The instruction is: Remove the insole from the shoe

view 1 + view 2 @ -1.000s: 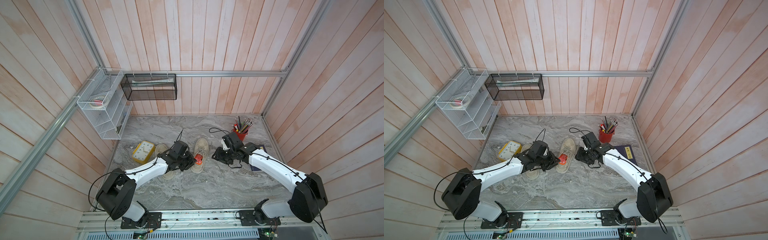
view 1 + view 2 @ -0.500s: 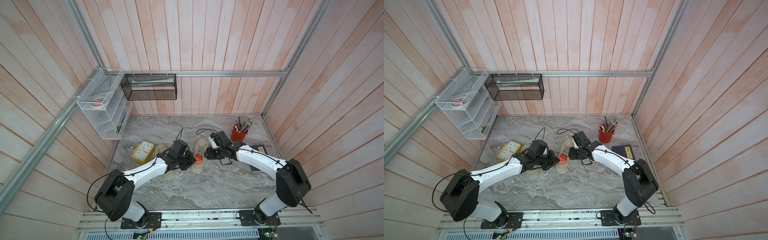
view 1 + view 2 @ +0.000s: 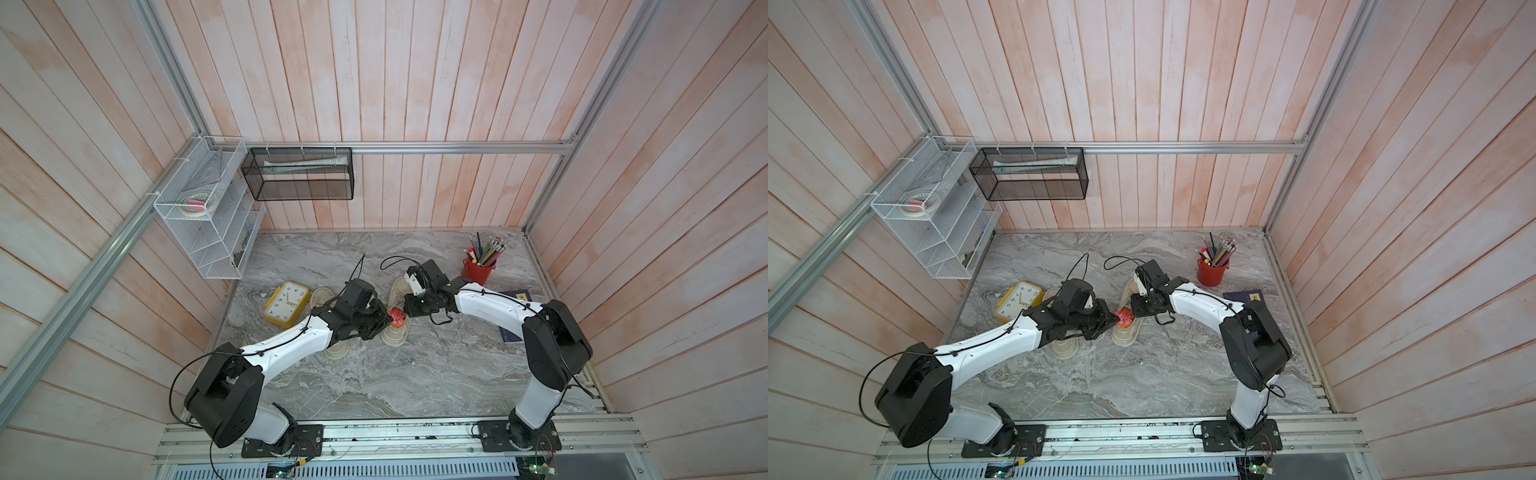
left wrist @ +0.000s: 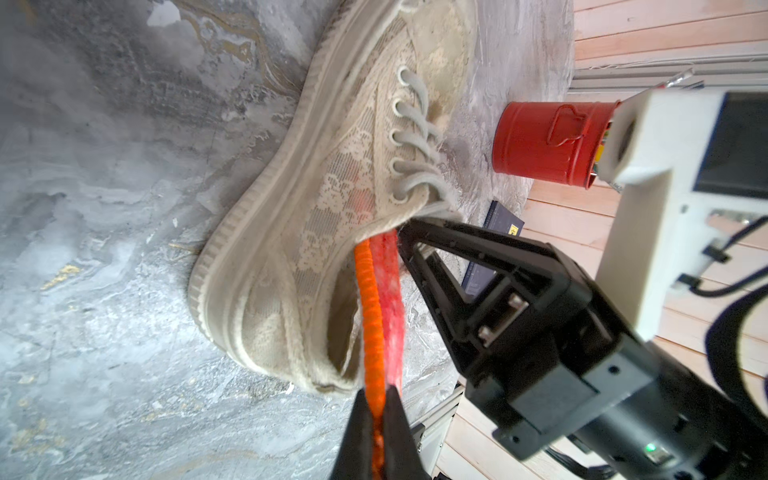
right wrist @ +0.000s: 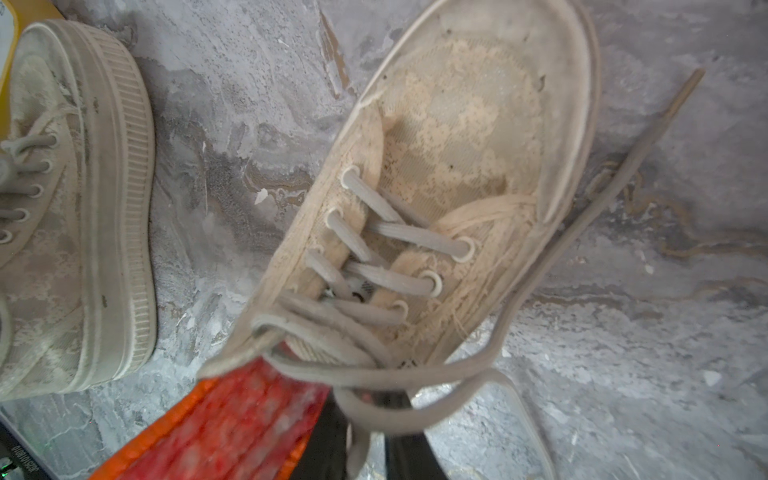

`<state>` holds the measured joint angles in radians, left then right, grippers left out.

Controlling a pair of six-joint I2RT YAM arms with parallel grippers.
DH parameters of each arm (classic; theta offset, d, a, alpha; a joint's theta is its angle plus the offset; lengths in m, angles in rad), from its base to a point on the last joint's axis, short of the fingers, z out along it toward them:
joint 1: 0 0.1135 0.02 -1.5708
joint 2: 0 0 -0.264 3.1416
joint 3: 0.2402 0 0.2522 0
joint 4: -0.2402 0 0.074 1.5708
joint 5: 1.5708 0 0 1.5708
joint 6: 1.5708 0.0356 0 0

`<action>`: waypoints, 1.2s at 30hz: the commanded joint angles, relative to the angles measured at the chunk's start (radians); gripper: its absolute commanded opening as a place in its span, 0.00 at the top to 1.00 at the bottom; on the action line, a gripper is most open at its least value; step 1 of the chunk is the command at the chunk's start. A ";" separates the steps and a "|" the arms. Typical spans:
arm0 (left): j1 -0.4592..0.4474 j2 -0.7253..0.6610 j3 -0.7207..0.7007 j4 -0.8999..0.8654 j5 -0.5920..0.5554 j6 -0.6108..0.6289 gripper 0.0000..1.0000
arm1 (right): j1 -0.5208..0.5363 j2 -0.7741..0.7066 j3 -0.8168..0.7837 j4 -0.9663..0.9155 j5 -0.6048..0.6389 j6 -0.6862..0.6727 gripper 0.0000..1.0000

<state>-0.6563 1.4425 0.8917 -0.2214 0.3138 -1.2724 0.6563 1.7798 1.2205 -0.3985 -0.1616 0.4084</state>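
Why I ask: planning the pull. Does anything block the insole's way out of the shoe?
Loose laces cross the mouth of the shoe over the insole, and the right gripper, closing on them, sits beside it there. The left gripper clamps its heel end.

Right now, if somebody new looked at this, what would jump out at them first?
The bright red-orange insole sticking partway out of the worn beige shoe at mid-table, its free end pinched in the shut left gripper. Next, the right gripper down at that shoe's laces. Then two spots of colour: a red pencil cup by the right arm and a yellow clock by the left arm.
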 commanded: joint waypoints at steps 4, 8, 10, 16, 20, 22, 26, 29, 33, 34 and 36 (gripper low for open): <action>0.003 -0.092 -0.003 -0.024 0.006 -0.020 1.00 | -0.015 0.061 0.082 0.053 0.123 0.056 0.98; 0.002 -0.148 -0.004 -0.045 0.015 -0.050 1.00 | -0.025 0.112 0.149 0.072 0.191 0.072 1.00; 0.002 -0.177 -0.007 -0.060 0.018 -0.064 1.00 | -0.039 0.141 0.190 0.074 0.199 0.058 1.00; 0.001 -0.263 -0.032 -0.074 0.036 -0.111 1.00 | -0.078 0.237 0.330 0.015 0.215 -0.039 1.00; 0.001 -0.304 -0.025 -0.094 0.029 -0.116 1.00 | -0.091 0.296 0.402 -0.025 0.220 -0.099 1.00; 0.003 -0.315 -0.022 -0.100 0.028 -0.117 1.00 | -0.095 0.315 0.418 -0.037 0.212 -0.109 1.00; 0.002 -0.331 -0.022 -0.118 0.028 -0.126 1.00 | -0.095 0.329 0.424 -0.030 0.205 -0.107 0.99; 0.002 -0.344 -0.023 -0.121 0.028 -0.134 1.00 | -0.096 0.342 0.441 -0.039 0.186 -0.094 0.94; 0.002 -0.348 -0.031 -0.100 0.032 -0.128 1.00 | -0.101 0.328 0.507 -0.113 0.166 -0.055 0.68; 0.002 -0.347 -0.038 -0.083 0.036 -0.128 1.00 | -0.101 0.309 0.520 -0.131 0.162 -0.049 0.63; 0.003 -0.344 -0.057 -0.039 0.043 -0.134 1.00 | -0.101 0.248 0.519 -0.150 0.163 -0.034 0.49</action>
<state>-0.6510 1.1084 0.8642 -0.3130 0.3389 -1.4002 0.5606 2.0987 1.7061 -0.4843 0.0021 0.3550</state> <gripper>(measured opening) 0.065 0.472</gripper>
